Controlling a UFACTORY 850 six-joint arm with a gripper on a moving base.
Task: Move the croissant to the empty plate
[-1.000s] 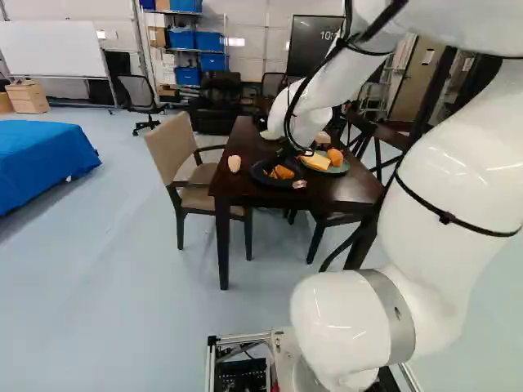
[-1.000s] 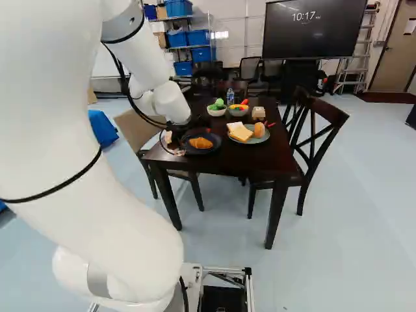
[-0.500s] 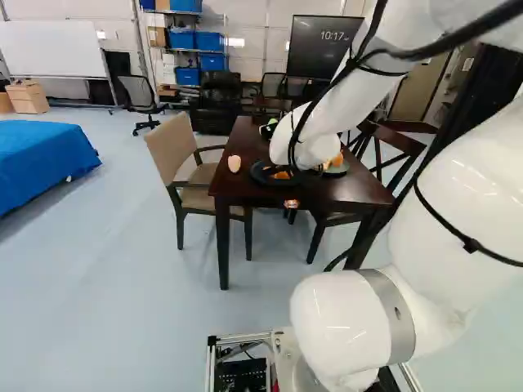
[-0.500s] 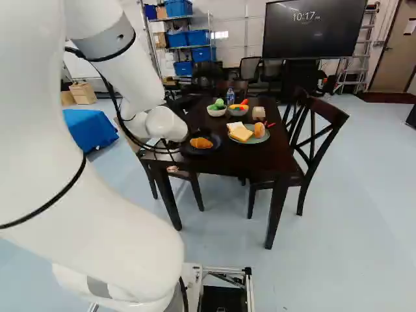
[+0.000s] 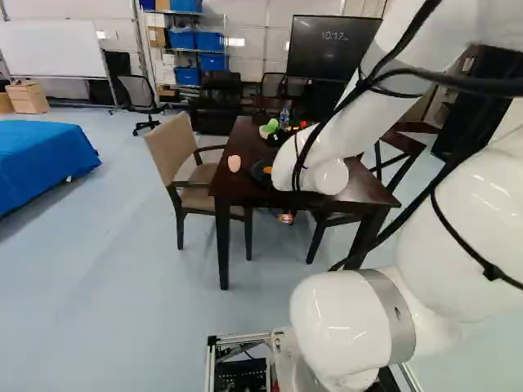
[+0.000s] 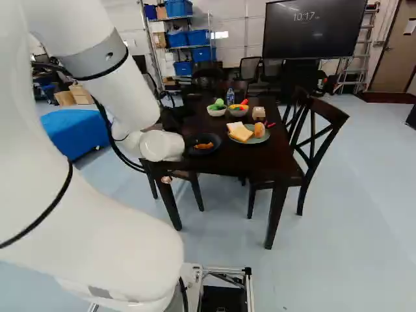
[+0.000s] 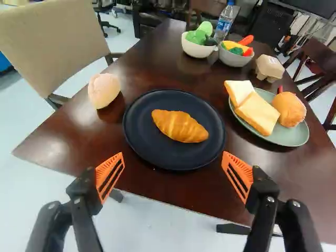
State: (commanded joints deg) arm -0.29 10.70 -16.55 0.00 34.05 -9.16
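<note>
Croissant point(image 7: 180, 126): golden-brown and whole, it rests on the dark plate, ahead of the gripper point(image 5: 286, 218) in the wrist view.
Dark plate point(image 7: 157, 160): round, on the tabletop point(image 7: 63, 126) near its close edge, just above the middle of the right base view.
Gripper: seen from the wrist, the gripper point(image 7: 173, 154) stands with its two orange-padded fingers spread wide, holding nothing; part of it shows near the middle of the left base view, by the table's near edge.
Green plate point(image 7: 300, 142): just beside the dark plate, it carries bread slices point(image 7: 256, 116) and a round bun point(image 7: 289, 108), which touch; upper middle of the right base view.
Pale roll point(image 7: 103, 90): directly on the tabletop on the other side of the dark plate, above centre in the left base view.
Bowls: a white bowl point(image 6: 216, 112) of green food and a grey bowl point(image 7: 234, 58) of yellow, red and green pieces sit side by side beyond the plates.
Bottle point(image 6: 230, 96): upright behind the bowls, upper middle of the right base view.
</note>
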